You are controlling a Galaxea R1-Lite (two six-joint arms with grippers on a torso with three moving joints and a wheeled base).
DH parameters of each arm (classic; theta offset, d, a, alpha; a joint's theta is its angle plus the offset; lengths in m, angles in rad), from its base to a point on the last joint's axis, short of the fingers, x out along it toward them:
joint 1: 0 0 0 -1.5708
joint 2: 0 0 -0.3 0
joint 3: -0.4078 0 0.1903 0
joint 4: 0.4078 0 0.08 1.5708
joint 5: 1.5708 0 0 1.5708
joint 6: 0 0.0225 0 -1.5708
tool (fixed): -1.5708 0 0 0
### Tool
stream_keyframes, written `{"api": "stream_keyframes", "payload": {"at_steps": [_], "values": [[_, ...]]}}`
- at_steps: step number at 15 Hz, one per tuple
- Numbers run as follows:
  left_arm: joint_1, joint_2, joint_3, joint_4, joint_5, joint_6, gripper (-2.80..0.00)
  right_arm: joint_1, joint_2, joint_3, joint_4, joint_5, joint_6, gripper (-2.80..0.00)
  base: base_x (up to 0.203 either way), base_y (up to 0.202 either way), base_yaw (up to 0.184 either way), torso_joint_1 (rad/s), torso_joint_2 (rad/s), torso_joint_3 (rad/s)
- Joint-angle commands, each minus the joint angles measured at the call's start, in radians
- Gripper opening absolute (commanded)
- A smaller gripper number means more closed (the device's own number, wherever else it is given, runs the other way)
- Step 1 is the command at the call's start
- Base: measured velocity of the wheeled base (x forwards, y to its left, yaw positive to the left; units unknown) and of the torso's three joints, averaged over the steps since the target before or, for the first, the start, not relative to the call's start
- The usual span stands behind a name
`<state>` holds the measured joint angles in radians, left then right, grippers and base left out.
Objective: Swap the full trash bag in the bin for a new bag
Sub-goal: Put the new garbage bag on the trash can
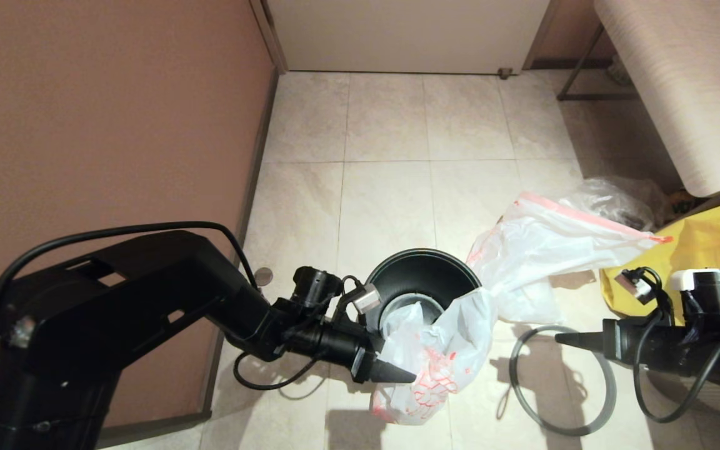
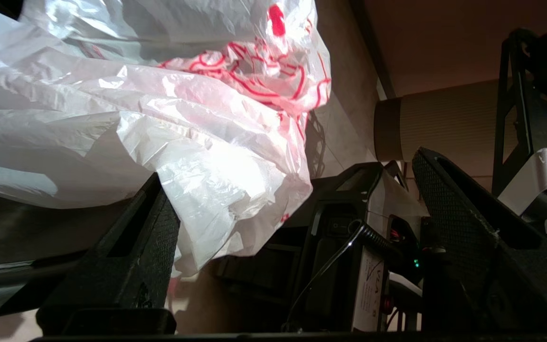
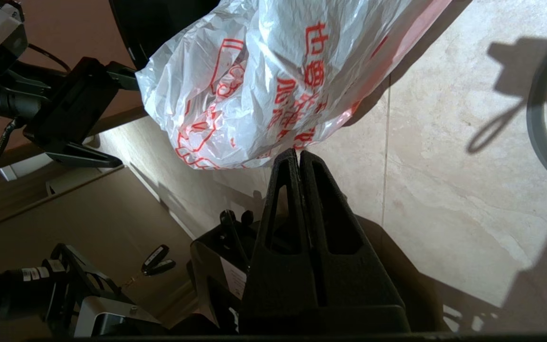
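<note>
The black bin (image 1: 421, 270) stands on the tiled floor. The new bag (image 1: 430, 357), white with a red cartoon and lettering, is draped over the bin's near rim and hangs down its front. My left gripper (image 1: 391, 365) is at that bag's left side and stands open. In the left wrist view the new bag (image 2: 183, 118) billows over one finger (image 2: 155, 237). The full trash bag (image 1: 544, 250) with its orange-red hem lies on the floor right of the bin. My right gripper (image 1: 561, 338) hovers shut and empty, pointing at the printed new bag (image 3: 264, 85).
The grey ring rim (image 1: 565, 431) lies on the floor below the right gripper. A yellow fabric tote (image 1: 710, 250) and a clear bag (image 1: 616, 200) sit at the right beside a bench (image 1: 672, 81). A brown wall (image 1: 104, 112) runs along the left.
</note>
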<state>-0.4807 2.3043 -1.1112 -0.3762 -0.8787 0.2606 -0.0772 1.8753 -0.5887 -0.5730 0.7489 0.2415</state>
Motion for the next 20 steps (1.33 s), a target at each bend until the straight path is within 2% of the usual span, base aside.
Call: {"api": "stream_keyframes", "payload": {"at_steps": [1,6,7,16,20], "values": [[-0.009,0.010,0.004,-0.003,-0.005,0.000,0.00,0.003,0.000,0.001,-0.005,0.005,0.003,-2.80,0.000,0.000,0.000,0.000,0.00,0.000],[-0.005,0.010,0.011,-0.014,-0.008,0.060,0.00,0.025,-0.084,0.009,-0.004,0.007,0.033,-2.80,0.000,0.000,0.000,0.000,0.00,0.000],[-0.004,0.012,0.017,-0.019,-0.008,0.079,-2.80,0.027,-0.084,0.010,-0.004,0.007,0.033,-2.80,0.000,0.000,0.000,0.000,0.00,0.000],[0.023,0.010,0.025,-0.021,-0.024,0.094,-2.80,0.065,-0.133,0.015,0.001,0.004,0.038,-2.80,0.000,0.000,0.000,0.000,0.00,0.000],[0.044,-0.038,0.027,-0.021,-0.036,0.088,-2.80,0.134,-0.110,0.009,-0.015,0.004,0.113,-2.80,0.000,0.000,0.000,0.000,0.00,0.000]]}}
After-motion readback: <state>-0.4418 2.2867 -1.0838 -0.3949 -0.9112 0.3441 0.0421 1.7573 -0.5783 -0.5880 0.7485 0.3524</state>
